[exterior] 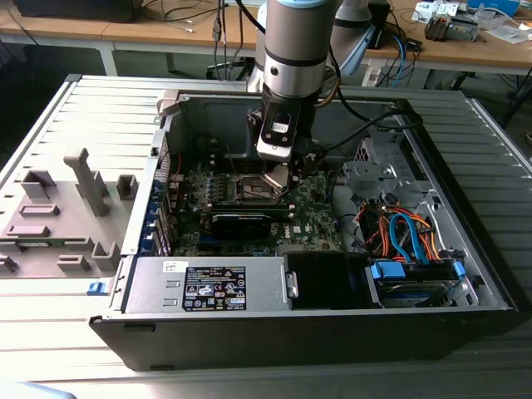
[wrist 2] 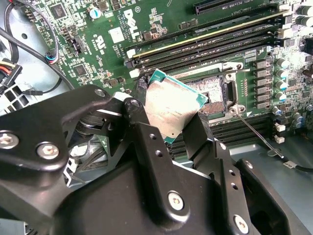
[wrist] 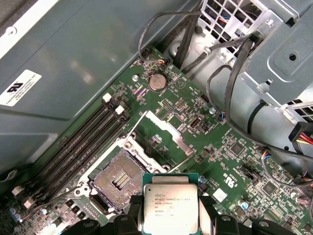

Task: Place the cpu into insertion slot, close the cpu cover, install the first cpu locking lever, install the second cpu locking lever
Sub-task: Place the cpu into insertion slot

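Observation:
My gripper point(exterior: 277, 176) hangs inside the open computer case, shut on the cpu point(wrist 2: 171, 105), a flat square chip with a silver-grey top and a green rim. In both wrist views the chip sits tilted between the black fingers point(wrist 2: 139, 122), slightly above the board. The insertion slot point(wrist: 117, 178) lies bare beside the chip, its dark contact field exposed. The cpu cover point(wrist: 171, 133) stands swung open at the socket's far side. One thin wire locking lever point(wrist 2: 257, 132) sticks out unlatched from the slot's corner. In the first wrist view the cpu point(wrist: 170, 208) overlaps the slot's edge.
Long black memory slots point(wrist 2: 205, 44) run next to the socket. A grey power supply point(exterior: 208, 287) fills the case front, and a drive bay with blue and orange cables point(exterior: 407, 241) is at the exterior view's right. A grey fixture point(exterior: 66, 208) lies outside the case at the left.

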`<move>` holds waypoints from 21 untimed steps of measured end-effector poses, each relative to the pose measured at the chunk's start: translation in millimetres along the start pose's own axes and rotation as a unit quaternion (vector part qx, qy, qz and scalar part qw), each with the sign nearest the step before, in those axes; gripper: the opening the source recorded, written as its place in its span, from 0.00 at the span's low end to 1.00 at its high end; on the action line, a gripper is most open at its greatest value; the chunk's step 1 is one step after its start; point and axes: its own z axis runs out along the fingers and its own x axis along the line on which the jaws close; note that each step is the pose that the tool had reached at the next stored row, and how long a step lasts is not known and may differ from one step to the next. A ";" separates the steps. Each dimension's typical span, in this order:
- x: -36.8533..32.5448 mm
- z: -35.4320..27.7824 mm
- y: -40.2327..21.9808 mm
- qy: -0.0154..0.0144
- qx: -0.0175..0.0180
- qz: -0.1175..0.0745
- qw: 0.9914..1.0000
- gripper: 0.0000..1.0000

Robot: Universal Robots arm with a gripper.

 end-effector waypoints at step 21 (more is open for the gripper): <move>0.0 1.1 0.0 -0.001 0.000 0.021 1.000 0.55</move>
